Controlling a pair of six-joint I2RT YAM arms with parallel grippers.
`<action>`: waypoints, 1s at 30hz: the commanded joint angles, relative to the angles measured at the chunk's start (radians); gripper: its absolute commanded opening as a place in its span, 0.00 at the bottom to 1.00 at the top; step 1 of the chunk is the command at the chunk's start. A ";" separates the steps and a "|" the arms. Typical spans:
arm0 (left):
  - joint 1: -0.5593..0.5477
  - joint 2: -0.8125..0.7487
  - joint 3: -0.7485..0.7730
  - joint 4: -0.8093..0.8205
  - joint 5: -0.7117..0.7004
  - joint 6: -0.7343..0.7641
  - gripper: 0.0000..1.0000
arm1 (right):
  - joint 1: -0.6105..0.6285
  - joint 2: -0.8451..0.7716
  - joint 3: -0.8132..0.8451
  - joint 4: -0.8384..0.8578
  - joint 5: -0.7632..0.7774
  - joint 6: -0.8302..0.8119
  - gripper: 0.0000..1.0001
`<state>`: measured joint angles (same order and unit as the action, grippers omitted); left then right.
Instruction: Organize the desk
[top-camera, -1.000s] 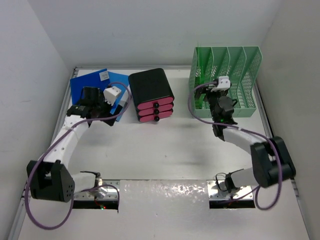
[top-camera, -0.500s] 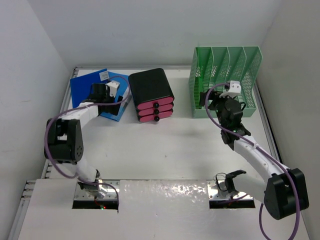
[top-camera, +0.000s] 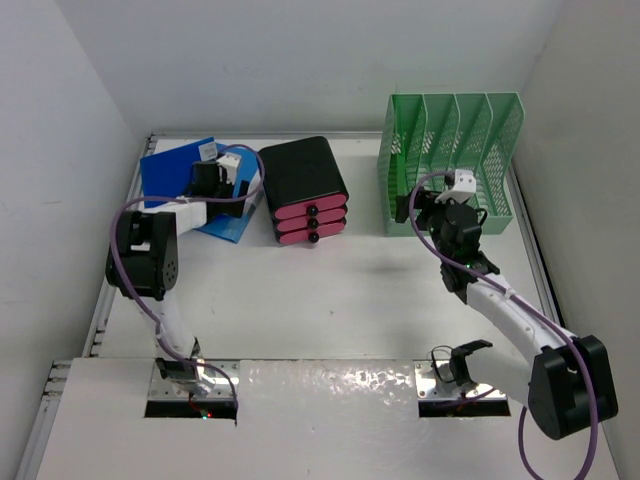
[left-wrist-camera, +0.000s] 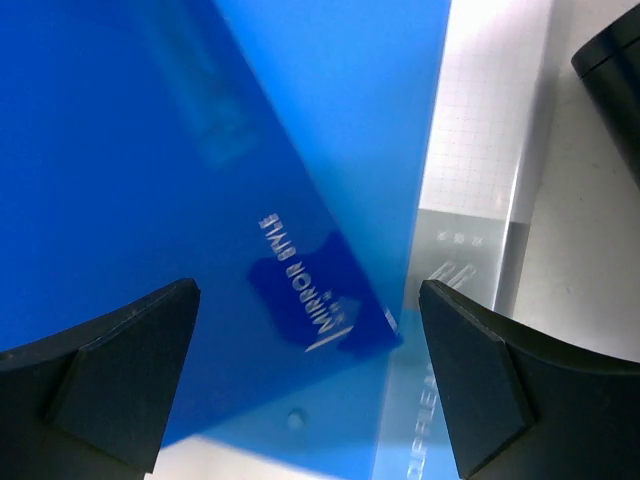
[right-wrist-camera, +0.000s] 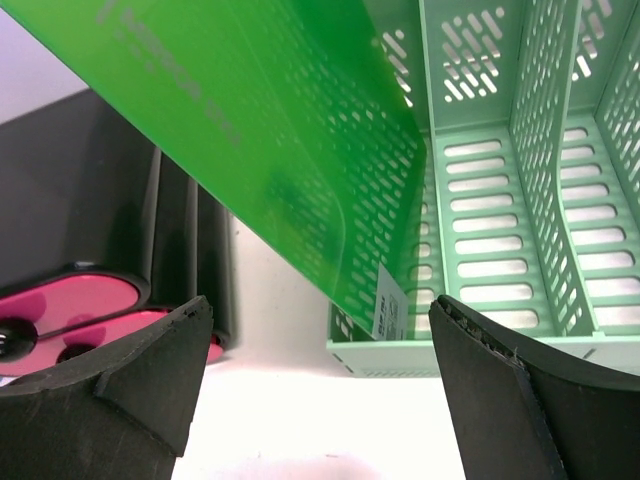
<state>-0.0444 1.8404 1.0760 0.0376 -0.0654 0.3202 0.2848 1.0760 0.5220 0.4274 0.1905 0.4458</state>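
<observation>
The white desk (top-camera: 330, 290) carries two overlapping blue folders (top-camera: 172, 172) at the back left. My left gripper (top-camera: 228, 190) hovers over them, open and empty. In the left wrist view its jaws (left-wrist-camera: 308, 300) stand wide apart above a dark blue folder (left-wrist-camera: 150, 150) with a printed label, and a clear folder (left-wrist-camera: 470, 200) lies beside it. My right gripper (top-camera: 410, 205) is open and empty in front of the rack's left end. In the right wrist view (right-wrist-camera: 322, 310) a translucent green folder (right-wrist-camera: 270, 130) leans in the leftmost slot.
A black box of pink drawers (top-camera: 303, 190) stands at the back middle, between the folders and the mint-green mesh file rack (top-camera: 455, 165). It also shows in the right wrist view (right-wrist-camera: 90, 250). Walls close in on three sides. Silver rails (top-camera: 120, 240) edge the desk.
My left arm has folded in and its gripper moved right and back over the blue folders. My right gripper drew back from the rack.
</observation>
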 joint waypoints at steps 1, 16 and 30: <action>-0.005 0.045 0.018 0.056 0.032 -0.021 0.91 | 0.002 -0.022 -0.004 0.010 -0.013 0.008 0.86; 0.018 0.077 0.015 -0.036 0.089 -0.072 0.19 | 0.004 -0.093 -0.025 -0.010 -0.006 0.040 0.86; 0.083 -0.242 -0.180 -0.177 0.193 0.051 0.00 | 0.152 -0.126 0.013 -0.101 -0.022 0.082 0.76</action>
<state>0.0097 1.7092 0.9352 -0.0742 0.1101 0.3084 0.3641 0.9531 0.4992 0.3305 0.1593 0.5262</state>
